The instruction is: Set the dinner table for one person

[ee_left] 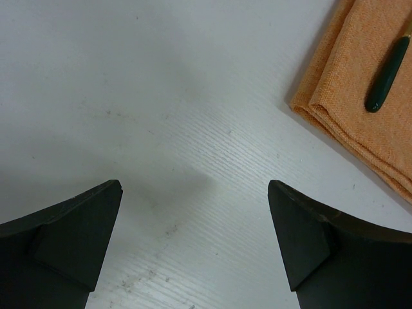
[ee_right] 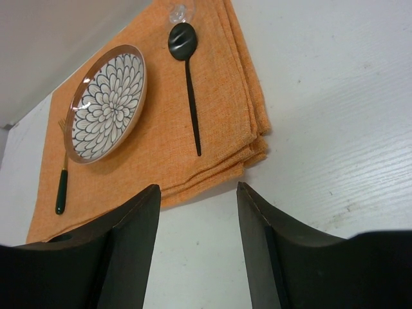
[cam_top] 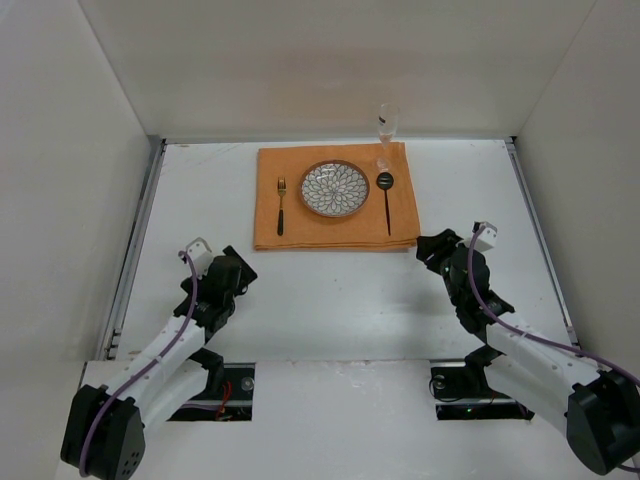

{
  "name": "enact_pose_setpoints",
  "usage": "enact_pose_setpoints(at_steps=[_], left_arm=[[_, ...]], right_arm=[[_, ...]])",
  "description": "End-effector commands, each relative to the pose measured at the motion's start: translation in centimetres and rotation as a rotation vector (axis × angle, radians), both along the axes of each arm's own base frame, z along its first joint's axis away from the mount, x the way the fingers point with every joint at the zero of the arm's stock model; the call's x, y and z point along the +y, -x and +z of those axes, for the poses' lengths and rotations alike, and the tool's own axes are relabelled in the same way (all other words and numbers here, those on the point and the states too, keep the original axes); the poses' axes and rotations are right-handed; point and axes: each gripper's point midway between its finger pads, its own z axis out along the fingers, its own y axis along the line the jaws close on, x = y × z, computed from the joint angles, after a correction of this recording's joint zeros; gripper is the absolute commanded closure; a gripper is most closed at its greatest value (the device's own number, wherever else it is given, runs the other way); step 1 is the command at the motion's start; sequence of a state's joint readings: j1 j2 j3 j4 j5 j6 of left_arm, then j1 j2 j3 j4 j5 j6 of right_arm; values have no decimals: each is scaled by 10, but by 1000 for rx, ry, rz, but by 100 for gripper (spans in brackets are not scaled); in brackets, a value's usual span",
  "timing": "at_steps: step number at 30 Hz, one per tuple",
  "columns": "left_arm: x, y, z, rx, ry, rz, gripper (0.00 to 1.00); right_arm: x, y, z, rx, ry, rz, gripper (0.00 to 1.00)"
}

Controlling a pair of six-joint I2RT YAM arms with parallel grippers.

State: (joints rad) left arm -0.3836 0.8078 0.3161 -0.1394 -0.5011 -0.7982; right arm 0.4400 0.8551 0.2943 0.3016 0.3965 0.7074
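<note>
Orange placemat (cam_top: 300,228) bears plate (cam_top: 334,188), fork (cam_top: 281,205), spoon (cam_top: 386,200), glass (cam_top: 386,125).

One placemat (cam_top: 336,228), one plate (cam_top: 334,189), one fork (cam_top: 281,205), one spoon (cam_top: 386,200), one glass (cam_top: 386,125), two arms (cam_top: 168,343) (cam_top: 525,345)

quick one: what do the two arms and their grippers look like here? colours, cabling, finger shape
The left arm and right arm both have white links between black joint housings. A lilac cable runs along each, and a small white wrist block sits near each gripper. The left gripper and right gripper have matte black, wedge-shaped fingers. No markings are visible.
</note>
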Motion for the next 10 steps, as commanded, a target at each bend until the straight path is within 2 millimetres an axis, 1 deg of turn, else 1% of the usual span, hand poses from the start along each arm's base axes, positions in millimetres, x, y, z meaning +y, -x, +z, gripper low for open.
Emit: enact_pose_setpoints(at_steps=[1, 5, 10], left_arm=[[6, 0, -2, -12, 2, 32, 0], [5, -3, 2, -23, 6, 33, 0], [3, -4, -1, 5, -16, 18, 0]], right_arm=[[1, -6, 17, -66, -26, -13, 43], [2, -6, 17, -64, -22, -11, 43], [2, -6, 18, -67, -23, -8, 43]])
